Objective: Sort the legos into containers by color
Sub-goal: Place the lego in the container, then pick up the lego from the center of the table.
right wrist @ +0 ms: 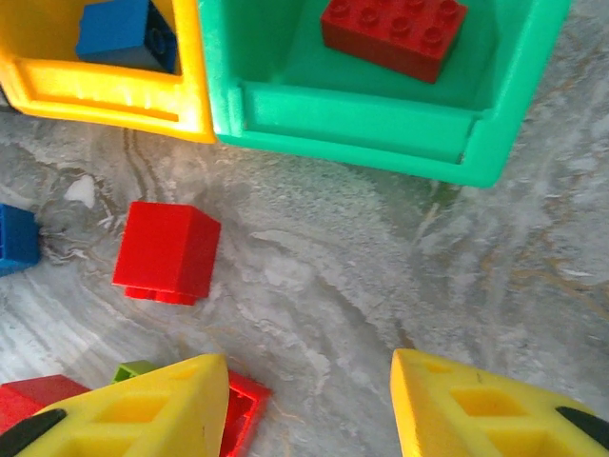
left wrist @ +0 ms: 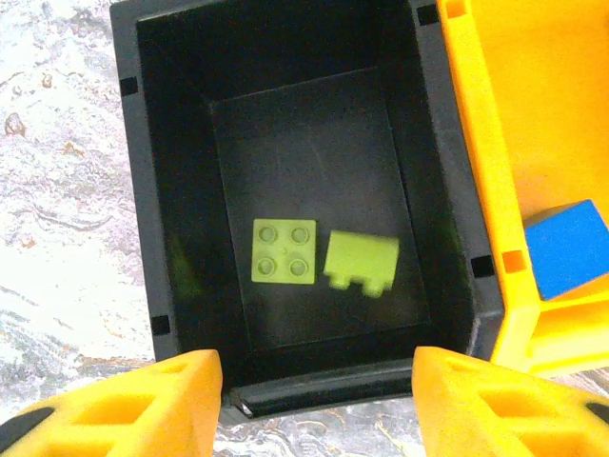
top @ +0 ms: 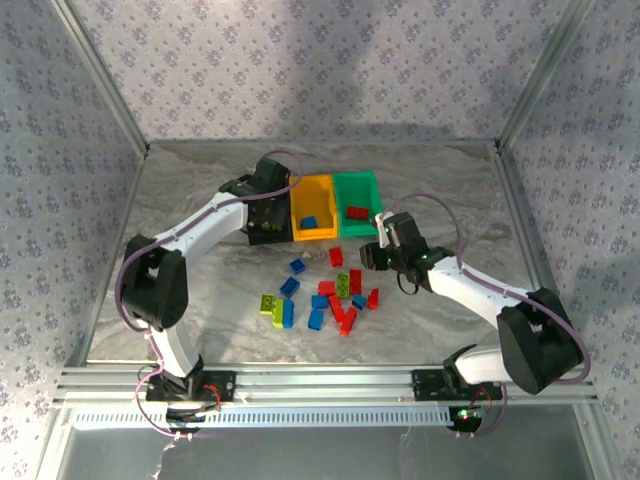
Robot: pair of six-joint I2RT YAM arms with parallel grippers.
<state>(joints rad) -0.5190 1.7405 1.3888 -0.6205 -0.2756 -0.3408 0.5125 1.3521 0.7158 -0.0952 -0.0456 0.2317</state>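
Left gripper hangs over the near wall of the black bin, its yellow fingers spread wide with nothing between them. On the bin floor just ahead of it lie two lime green bricks: a square four-stud brick studs up, and beside it, close but apart, a second lime brick tipped on its side. To the right of this gripper the orange-yellow bin stands against the black one, with a blue brick inside. Next to the right stands the green bin, touching the orange-yellow one, and a long red brick lies in it. Right gripper hovers above the bare marbled bench just short of the green bin's near wall, its fingers released and empty. Ahead of it and to its left a single red brick sits on the bench, studs hidden, and farther left a blue brick is cut off by the edge of the view. Close under its left finger show the corners of more red bricks and a scrap of green. From above, the loose legos lie scattered between the two arms, to the left of the right gripper and nearer the bases, in red, blue and lime green.
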